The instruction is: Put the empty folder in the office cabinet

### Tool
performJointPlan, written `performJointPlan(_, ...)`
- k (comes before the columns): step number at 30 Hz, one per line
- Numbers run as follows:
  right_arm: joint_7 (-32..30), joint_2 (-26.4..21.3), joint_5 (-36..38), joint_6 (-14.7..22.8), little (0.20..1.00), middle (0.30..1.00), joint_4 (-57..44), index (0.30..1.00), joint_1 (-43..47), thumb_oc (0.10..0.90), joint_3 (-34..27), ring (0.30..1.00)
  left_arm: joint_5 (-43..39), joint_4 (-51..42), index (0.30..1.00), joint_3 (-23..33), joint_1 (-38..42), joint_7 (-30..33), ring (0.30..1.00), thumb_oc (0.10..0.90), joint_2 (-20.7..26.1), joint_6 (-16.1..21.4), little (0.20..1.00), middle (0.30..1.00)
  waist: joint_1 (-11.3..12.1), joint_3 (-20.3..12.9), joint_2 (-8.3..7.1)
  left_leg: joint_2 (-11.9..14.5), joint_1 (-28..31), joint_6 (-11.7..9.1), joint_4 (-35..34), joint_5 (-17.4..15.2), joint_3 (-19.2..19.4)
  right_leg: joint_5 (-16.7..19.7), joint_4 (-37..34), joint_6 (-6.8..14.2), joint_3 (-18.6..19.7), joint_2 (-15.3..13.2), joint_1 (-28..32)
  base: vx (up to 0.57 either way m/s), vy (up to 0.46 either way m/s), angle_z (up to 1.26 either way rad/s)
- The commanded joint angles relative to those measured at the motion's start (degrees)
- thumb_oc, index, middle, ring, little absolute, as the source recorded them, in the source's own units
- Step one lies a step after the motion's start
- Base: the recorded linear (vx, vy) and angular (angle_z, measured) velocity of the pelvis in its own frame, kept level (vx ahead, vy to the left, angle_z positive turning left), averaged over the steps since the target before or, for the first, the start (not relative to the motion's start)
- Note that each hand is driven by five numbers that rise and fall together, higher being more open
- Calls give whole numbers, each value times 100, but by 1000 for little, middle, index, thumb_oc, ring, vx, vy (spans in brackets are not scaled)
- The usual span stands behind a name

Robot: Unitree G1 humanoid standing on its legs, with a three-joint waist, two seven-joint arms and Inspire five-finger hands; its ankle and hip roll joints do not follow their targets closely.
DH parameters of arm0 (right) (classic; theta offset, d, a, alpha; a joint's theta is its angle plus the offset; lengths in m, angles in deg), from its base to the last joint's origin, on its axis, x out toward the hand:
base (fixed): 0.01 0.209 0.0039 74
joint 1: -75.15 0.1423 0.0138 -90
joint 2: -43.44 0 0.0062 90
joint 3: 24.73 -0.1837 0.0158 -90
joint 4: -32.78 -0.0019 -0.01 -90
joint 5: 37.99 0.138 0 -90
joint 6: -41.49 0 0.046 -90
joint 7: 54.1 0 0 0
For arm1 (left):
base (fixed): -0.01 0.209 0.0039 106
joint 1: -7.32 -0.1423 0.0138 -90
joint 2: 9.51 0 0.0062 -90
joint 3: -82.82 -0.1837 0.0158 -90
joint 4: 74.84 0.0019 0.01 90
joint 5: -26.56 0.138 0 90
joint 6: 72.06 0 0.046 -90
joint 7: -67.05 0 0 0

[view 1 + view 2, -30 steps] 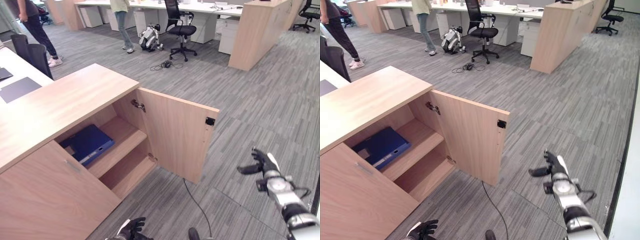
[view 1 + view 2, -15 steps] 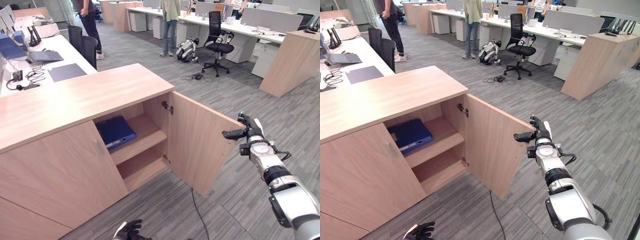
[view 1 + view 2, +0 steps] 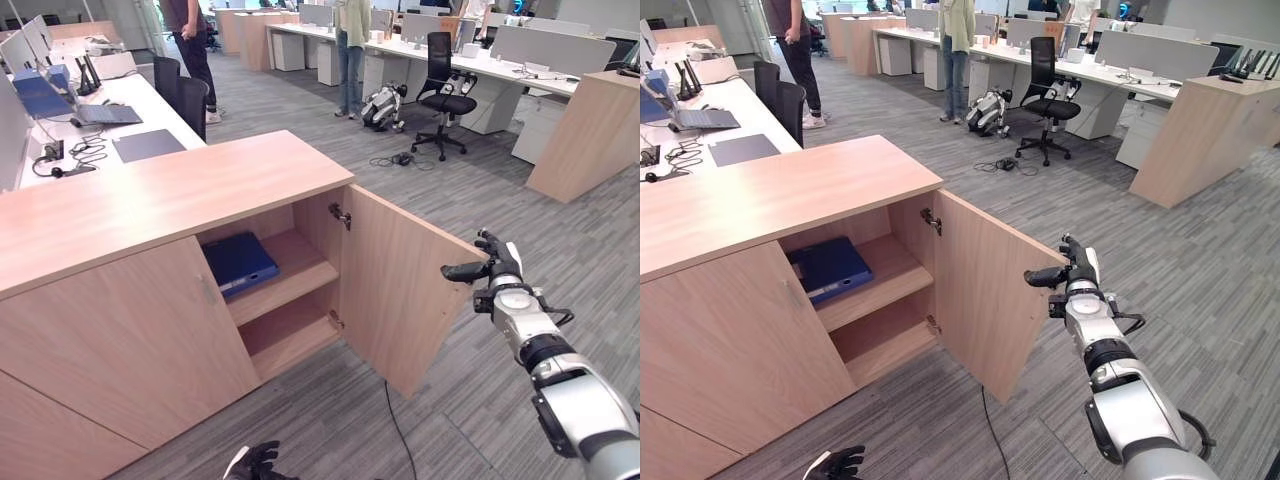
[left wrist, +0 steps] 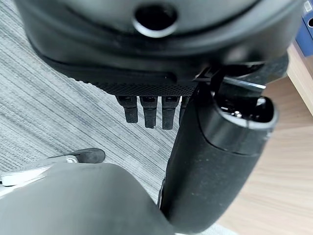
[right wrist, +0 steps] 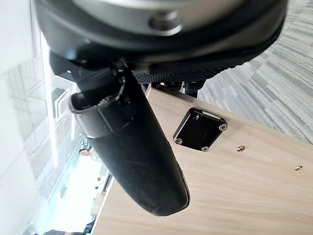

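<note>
Blue and flat, the plastic folder (image 3: 240, 262) already lies on the upper shelf of the light wooden office cabinet (image 3: 170, 195), so the putting-away looks done and what remains, I'd judge, is shutting the cabinet's open wooden door (image 3: 400, 290). That would explain the right hand (image 3: 490, 270) held up at the door's free top corner, thumb stuck out toward the panel and fingers loosely spread, gripping nothing. Its wrist view adds what the head views cannot: the inner face of the door from close by, with a small black latch plate (image 5: 200, 129) screwed on just past the thumb. The left hand (image 3: 840, 463) hangs low by the grey carpet, fingers spread with nothing in them; its wrist view catches a sliver of the folder.
</note>
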Motion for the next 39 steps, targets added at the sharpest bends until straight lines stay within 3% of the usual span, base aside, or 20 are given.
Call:
performJointPlan(1, 706, 702, 386, 640, 900, 900, -1670, 900, -98, 800, 477, 900, 60, 249, 900, -73, 393, 212, 900, 800, 340, 111, 900, 900, 287, 21, -125, 17, -211, -190, 125, -199, 70, -1274, 598, 577, -154, -434, 370, -31, -36, 11)
performJointPlan(4, 1259, 411, 470, 713, 900, 900, -3304, 900, -1486, 800, 510, 900, 250, 257, 900, 192, 372, 217, 900, 800, 309, 95, 900, 900, 244, 82, -93, 24, -341, -285, 139, -102, -118, -1314, 573, 545, -334, -419, 386, -43, -48, 27)
performJointPlan(8, 1602, 409, 467, 766, 900, 900, -4011, 900, -1986, 800, 807, 900, 407, 244, 900, 236, 409, 266, 900, 800, 300, 104, 900, 900, 299, 158, -79, 23, -499, -365, 163, 6, -301, -1308, 514, 522, -565, -418, 401, -60, -46, 24)
performJointPlan(12, 1895, 661, 528, 776, 900, 900, -4380, 900, -1879, 800, 1499, 900, 466, 251, 900, 203, 627, 368, 900, 800, 322, 115, 900, 900, 572, 411, -123, -4, -889, -532, 289, 163, -613, -1405, 447, 491, -968, -427, 437, -104, -62, 53)
performJointPlan(15, 1966, 780, 570, 802, 900, 900, -4494, 900, -1669, 800, 1816, 900, 494, 239, 900, 184, 722, 434, 900, 800, 331, 133, 900, 900, 660, 451, -151, 27, -1071, -544, 335, 172, -577, -1354, 348, 518, -1168, -454, 439, -82, -7, 84)
performJointPlan(16, 1972, 806, 587, 841, 900, 900, -4573, 900, -1510, 800, 1970, 900, 488, 226, 900, 171, 812, 496, 900, 800, 317, 133, 900, 900, 710, 546, -179, 105, -1236, -567, 501, 168, -267, -1336, 303, 546, -1315, -522, 458, -90, 99, 101)
performJointPlan(17, 1999, 801, 561, 833, 900, 900, -4627, 900, -1405, 800, 2092, 900, 531, 202, 900, 144, 869, 498, 900, 800, 290, 120, 900, 900, 680, 589, -198, 287, -1318, -507, 649, 140, 359, -1331, 307, 570, -1480, -623, 462, -129, 183, 107)
performJointPlan(18, 2049, 817, 515, 825, 900, 900, -4724, 900, -1281, 800, 2238, 900, 622, 170, 900, 124, 883, 478, 900, 800, 268, 110, 900, 900, 605, 577, -208, 568, -1312, -426, 751, 126, 1277, -1309, 338, 598, -1720, -720, 424, -116, 201, 105)
performJointPlan(20, 2034, 966, 458, 768, 900, 900, -4758, 900, -1127, 800, 2400, 900, 746, 125, 900, 104, 791, 443, 900, 800, 284, 86, 900, 900, 556, 474, -145, 947, -1275, -420, 784, 225, 2351, -1310, 351, 603, -2025, -750, 407, -22, 191, 89)
performJointPlan(21, 1959, 1219, 410, 703, 900, 900, -4722, 900, -905, 800, 2451, 900, 876, 235, 900, 91, 670, 466, 900, 800, 294, 58, 900, 900, 619, 356, -77, 957, -1177, -426, 655, 242, 2550, -1379, 433, 608, -2213, -784, 573, 146, 191, 73)
performJointPlan(24, 1800, 1512, 585, 752, 900, 900, -4837, 900, -623, 800, 2347, 900, 936, 439, 900, 118, 639, 545, 900, 800, 347, 3, 900, 900, 793, 264, -119, 696, -1225, -316, 550, 220, 2268, -1497, 821, 631, -2584, -1048, 717, 157, 142, 101)
performJointPlan(27, 1588, 1642, 658, 840, 900, 900, -4836, 900, -457, 800, 2147, 900, 935, 486, 900, 153, 662, 589, 900, 800, 381, -29, 900, 900, 951, 258, -151, 467, -1210, -135, 558, 88, 2086, -1541, 1392, 702, -2716, -1325, 666, 110, 147, 185)
performJointPlan(29, 1517, 1609, 642, 839, 900, 900, -4798, 900, -536, 800, 1994, 900, 943, 487, 900, 166, 672, 585, 900, 800, 412, -39, 900, 900, 971, 258, -177, 278, -1141, 30, 587, -50, 2006, -1438, 2018, 807, -2690, -1588, 523, 129, 172, 136)
performJointPlan(31, 1452, 1591, 378, 785, 900, 900, -4565, 900, -671, 800, 1884, 900, 898, 475, 900, 271, 613, 623, 900, 800, 419, -49, 900, 900, 901, 300, -141, 104, -865, 213, 516, -207, 2033, -754, 2911, 1019, -2525, -1968, 196, 144, 221, 56)
performJointPlan(32, 1440, 1577, 189, 737, 900, 900, -4520, 900, -737, 800, 1863, 900, 859, 470, 900, 331, 605, 647, 900, 800, 426, -55, 900, 900, 851, 358, -77, 96, -765, 302, 466, -213, 2065, -379, 3402, 1126, -2331, -2069, -56, 87, 184, 9)
performJointPlan(33, 1434, 1528, 36, 731, 900, 900, -4427, 900, -934, 800, 1821, 900, 832, 497, 900, 380, 629, 670, 900, 800, 453, -61, 900, 900, 780, 425, 18, 163, -696, 319, 445, -210, 2047, -242, 3747, 1223, -2178, -2032, -246, 52, 106, 2)
performJointPlan(36, 1370, 1248, -389, 678, 900, 900, -3945, 900, -1651, 800, 1560, 900, 749, 504, 900, 454, 671, 658, 900, 800, 476, -32, 900, 900, 523, 502, 116, 195, -467, 246, 328, -247, 1826, -754, 3553, 1128, -1470, -1656, -584, 106, -20, 7)
performJointPlan(38, 1319, 1063, -695, 627, 900, 900, -3391, 900, -2181, 800, 1350, 900, 709, 464, 900, 455, 678, 620, 900, 800, 498, 37, 900, 900, 254, 531, 105, 134, -396, 155, 330, -307, 1623, -1200, 2555, 985, -997, -1231, -576, 171, -116, 24)
performJointPlan(39, 1258, 978, -874, 641, 900, 900, -3145, 900, -2338, 800, 1272, 900, 680, 436, 900, 422, 701, 593, 900, 800, 536, 46, 900, 900, 193, 531, 52, 88, -389, 114, 350, -350, 1583, -1190, 2000, 944, -896, -1153, -553, 132, -154, 26)
